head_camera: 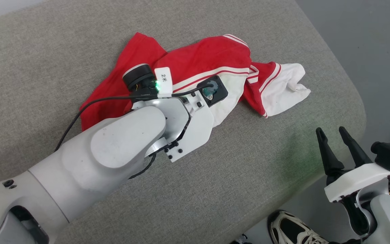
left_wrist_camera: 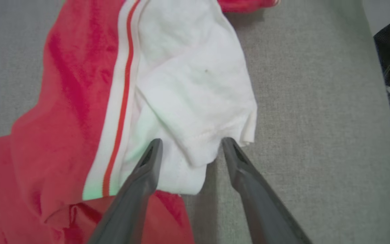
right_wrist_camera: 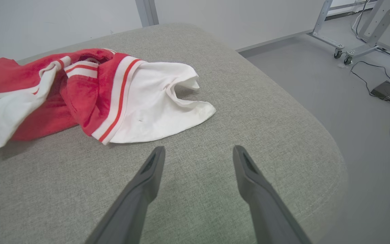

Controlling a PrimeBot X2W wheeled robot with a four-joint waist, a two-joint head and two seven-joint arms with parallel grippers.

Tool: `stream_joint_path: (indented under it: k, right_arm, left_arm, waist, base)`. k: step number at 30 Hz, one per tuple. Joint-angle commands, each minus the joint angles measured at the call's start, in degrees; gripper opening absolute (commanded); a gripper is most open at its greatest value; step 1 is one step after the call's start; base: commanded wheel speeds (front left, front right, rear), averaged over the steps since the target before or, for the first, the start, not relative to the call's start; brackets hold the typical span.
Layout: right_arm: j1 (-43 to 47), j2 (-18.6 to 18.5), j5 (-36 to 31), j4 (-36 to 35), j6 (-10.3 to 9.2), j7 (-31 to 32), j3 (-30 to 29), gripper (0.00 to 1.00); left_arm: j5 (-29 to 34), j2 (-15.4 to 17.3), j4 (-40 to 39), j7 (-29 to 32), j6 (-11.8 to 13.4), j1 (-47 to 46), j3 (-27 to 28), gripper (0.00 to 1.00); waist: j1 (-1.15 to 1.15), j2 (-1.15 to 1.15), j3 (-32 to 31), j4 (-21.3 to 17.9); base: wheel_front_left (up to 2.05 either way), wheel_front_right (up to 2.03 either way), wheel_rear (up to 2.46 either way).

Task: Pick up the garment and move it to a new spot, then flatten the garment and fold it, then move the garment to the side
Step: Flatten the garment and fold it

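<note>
Grey woven upholstery (head_camera: 249,169), a wide cushion with a rounded edge, serves as the work surface.

Item under inspection: the garment (head_camera: 208,57). It lies in a crumpled heap on the far middle of the cushion, red body bunched, striped trim twisted, and one white sleeve (head_camera: 286,84) trailing toward my right. It is neither flat nor folded.

Left gripper (left_wrist_camera: 191,142): jaws spread wide. In the left wrist view the tips straddle the hem of the other white sleeve (left_wrist_camera: 195,84), one on each side of it. Nothing is pinched between them. Whether the tips touch the cloth I cannot tell.

Right gripper (head_camera: 331,132): jaws spread wide, nothing between them, held at the near right edge of the cushion, well apart from the garment.

Surroundings: grey floor (head_camera: 367,40) beyond the cushion and a person's shoe (head_camera: 293,230) near its lower edge.

Assessment: no stage shows as complete. I cannot tell from the heap whether it already lies in its new spot. I judge the step in hand to be a pick by the left gripper at the sleeve hem. Flattening, folding and the move to the side are all outstanding.
</note>
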Motion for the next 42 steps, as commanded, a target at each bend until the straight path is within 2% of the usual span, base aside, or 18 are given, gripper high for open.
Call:
stream_joint_path:
  k: [1,9,12,14,18,19,23,28,32,37,42]
  right_arm:
    - [-0.9,0.02,0.52,-0.01,-0.02,-0.42,0.53,1.0]
    - [-1.99,-0.75,0.8,0.51,-0.02,-0.54,1.58,1.0]
    - [-1.31,-1.66,0.88,0.55,-0.02,-0.65,0.35,1.0]
    - [-0.77,-2.08,0.87,0.33,-0.02,-0.69,-0.23,1.0]
    - [0.31,-3.35,0.35,-0.26,-0.02,-0.41,-1.65,1.0]
    - [0.51,-3.75,-0.05,-0.89,-0.02,0.05,-2.12,1.0]
    - [1.47,-4.64,-0.56,-2.57,-0.02,1.36,-3.55,1.0]
    - [1.73,-5.02,-1.55,-5.12,-0.02,3.49,-4.75,1.0]
    - [2.55,-4.95,-2.44,-7.11,-0.02,5.14,-5.67,1.0]
    - [3.13,-4.75,-3.49,-9.36,-0.02,6.93,-7.06,1.0]
    - [3.76,-4.72,-4.05,-11.46,-0.02,8.55,-8.07,1.0]
  left_arm:
    - [-0.86,-0.18,0.78,-1.45,0.14,-0.03,0.09,0.0]
    - [-3.8,-0.37,3.51,-5.36,0.14,-1.74,0.08,0.0]
    - [-7.05,-0.87,3.46,-7.15,0.14,-3.59,0.11,0.0]
    - [-9.05,-0.05,2.89,-8.84,0.14,-4.76,0.09,0.0]
    - [-15.14,2.76,2.77,-13.44,0.14,-7.61,0.1,0.0]
    - [-18.52,4.85,2.74,-14.93,0.14,-8.53,0.06,0.0]
    - [-25.35,9.62,3.8,-16.92,0.14,-9.44,0.4,0.0]
    - [-32.12,15.77,7.03,-17.48,0.14,-7.32,0.97,0.0]
    - [-37.28,19.65,12.0,-15.3,0.14,-3.85,1.89,0.0]
    - [-42.14,22.53,17.97,-13.31,0.14,0.92,2.71,0.0]
    - [-44.37,22.0,22.37,-15.69,0.51,3.7,4.2,0.0]
  waist:
    - [0.0,0.0,0.17,-0.03]
    - [0.0,0.0,-0.38,0.31]
    - [0.0,0.0,-1.08,2.96]
    - [0.0,0.0,-1.84,5.03]
    - [0.0,0.0,-3.8,9.87]
    - [0.0,0.0,-4.64,12.29]
    - [0.0,0.0,-5.76,16.96]
    - [0.0,0.0,-6.13,21.33]
    - [0.0,0.0,-6.1,23.63]
    - [0.0,0.0,-5.63,25.19]
    - [0.0,0.0,-4.74,25.73]
  base:
    - [0.0,0.0,0.0]
    - [0.0,0.0,0.0]
    - [0.0,0.0,0.0]
    - [0.0,0.0,0.0]
    - [0.0,0.0,0.0]
    - [0.0,0.0,0.0]
    - [0.0,0.0,0.0]
    - [0.0,0.0,0.0]
    - [0.0,0.0,0.0]
    - [0.0,0.0,0.0]
    - [0.0,0.0,0.0]
